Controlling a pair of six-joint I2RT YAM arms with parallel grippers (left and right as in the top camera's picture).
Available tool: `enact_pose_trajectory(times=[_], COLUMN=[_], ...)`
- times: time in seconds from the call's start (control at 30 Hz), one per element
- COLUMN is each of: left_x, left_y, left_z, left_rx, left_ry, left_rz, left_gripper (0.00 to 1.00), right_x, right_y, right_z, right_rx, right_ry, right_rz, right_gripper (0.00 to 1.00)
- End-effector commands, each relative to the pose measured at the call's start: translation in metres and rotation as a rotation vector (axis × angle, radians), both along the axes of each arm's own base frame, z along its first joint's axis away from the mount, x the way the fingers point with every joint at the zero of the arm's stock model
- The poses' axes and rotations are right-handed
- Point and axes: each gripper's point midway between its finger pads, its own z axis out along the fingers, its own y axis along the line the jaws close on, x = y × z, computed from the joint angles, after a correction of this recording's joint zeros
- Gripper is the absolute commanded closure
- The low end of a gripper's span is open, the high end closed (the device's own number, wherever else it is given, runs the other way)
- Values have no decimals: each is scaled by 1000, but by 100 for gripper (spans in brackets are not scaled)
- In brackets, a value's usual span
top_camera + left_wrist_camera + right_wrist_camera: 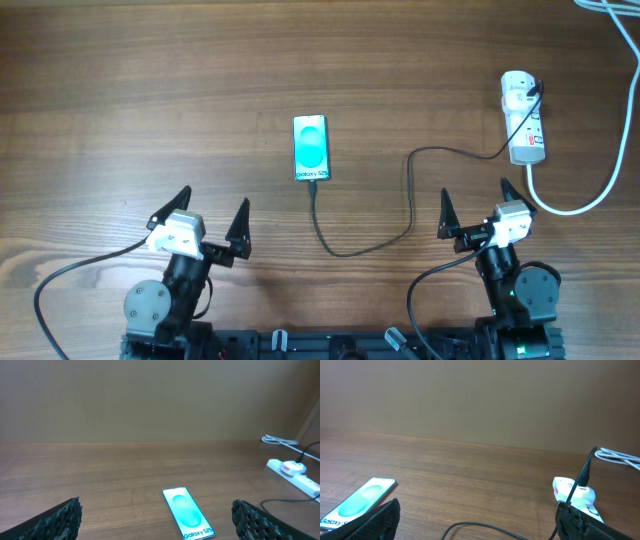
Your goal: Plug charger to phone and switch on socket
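Note:
The phone (311, 148) lies flat at the table's middle, teal screen up, its "Galaxy" band toward me. It also shows in the left wrist view (188, 512) and the right wrist view (356, 502). The thin black charger cable (352, 250) runs from the phone's near end, loops right and up, and reaches the white socket strip (523, 117) at the far right. Its plug tip sits at the phone's bottom edge. The strip also shows in the left wrist view (295, 471) and the right wrist view (572, 491). My left gripper (213, 217) and right gripper (475, 203) are open and empty near the front.
A thicker white lead (610, 190) curves from the socket strip down and up along the right edge of the table. A wall stands behind the table's far edge (150, 442).

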Motion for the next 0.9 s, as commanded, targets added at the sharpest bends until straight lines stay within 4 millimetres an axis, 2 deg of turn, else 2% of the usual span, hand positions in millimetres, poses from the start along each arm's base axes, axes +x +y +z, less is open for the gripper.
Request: enact_pose_trajectory(times=[0.0,0.27,0.5,0.67,0.87], left_x=[4,13,18,18,18], left_y=[0,0,18,24,25], left_z=[-8,-12,-25,-54,-53], left_rx=[-9,-32,-82,-63,-55], left_ry=[-20,-112,-58,56,53], left_rz=[1,6,111,136,142], left_gripper=[0,0,0,0,0], right_x=[0,0,0,0,0], right_y=[-4,-4,-4,-4,-4], right_z=[3,3,3,3,3], right_rx=[18,18,18,18,18], right_ry=[-10,-10,-10,-10,-10], right_rz=[-23,-23,-23,-23,-23], right_gripper=[0,0,0,0,0])
